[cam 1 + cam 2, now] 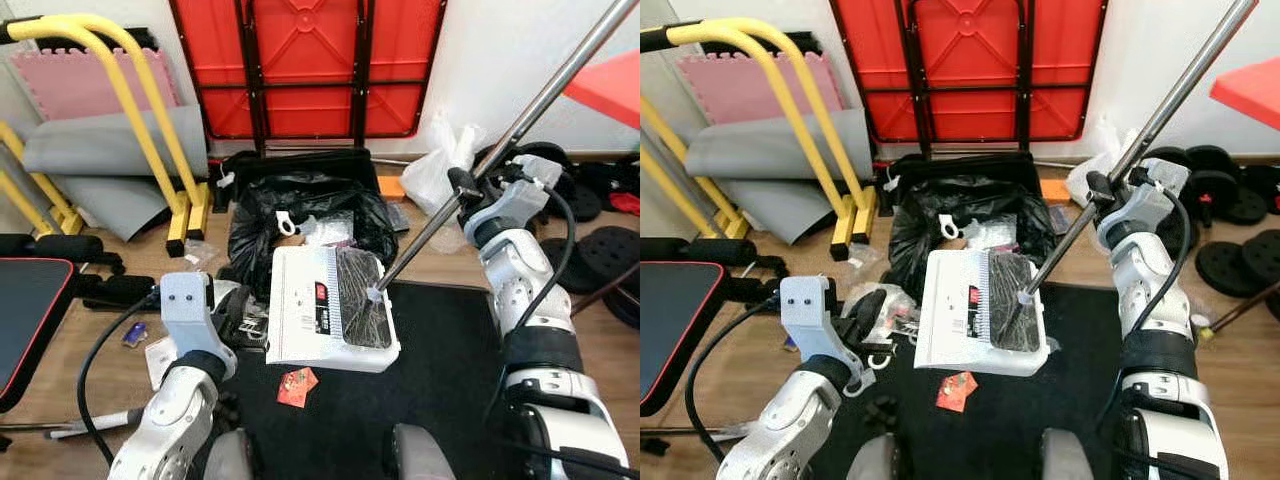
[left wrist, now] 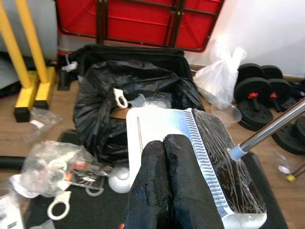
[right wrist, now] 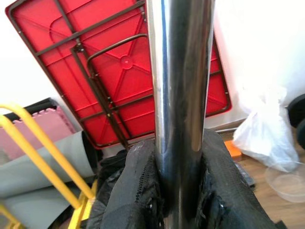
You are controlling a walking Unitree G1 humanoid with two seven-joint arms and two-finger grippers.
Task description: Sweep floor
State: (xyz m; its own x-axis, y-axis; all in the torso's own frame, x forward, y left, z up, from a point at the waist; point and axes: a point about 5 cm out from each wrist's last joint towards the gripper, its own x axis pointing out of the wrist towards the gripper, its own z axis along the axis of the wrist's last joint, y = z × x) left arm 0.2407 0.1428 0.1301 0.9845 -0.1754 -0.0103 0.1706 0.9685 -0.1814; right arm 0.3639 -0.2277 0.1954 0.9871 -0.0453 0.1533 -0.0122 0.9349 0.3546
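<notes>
Your right tool [image 1: 1102, 192] is clamped on the long chrome broom pole [image 1: 1140, 128]; its dark bristles [image 1: 362, 310] rest in the white plastic dustpan [image 1: 305, 310], beside which the left tool [image 2: 167, 183] is closed, empty. Risk: pushing toward 12 o'clock could tip debris beside the black bin bag [image 1: 270, 215]. The red wrapper [image 1: 297, 386] at 6 o'clock remains unswept.

Seen along the left gripper [image 2: 164, 143], two black fingers [image 2: 183, 181] pressed together over a white dustpan [image 2: 157, 124] with a toothed ridge. Beside the ridge, dark broom bristles [image 2: 228, 167] spread inside the pan under a steel handle [image 2: 269, 129]. Just beyond, a black rubbish bag [image 2: 100, 95] lay open, a white ring on it. Farther back: a red folded table [image 2: 138, 19], yellow legs [image 2: 28, 57], a white plastic bag [image 2: 221, 78] and black dumbbell weights [image 2: 259, 93]. Nearby, crumpled wrappers [image 2: 52, 164] on the floor.
</notes>
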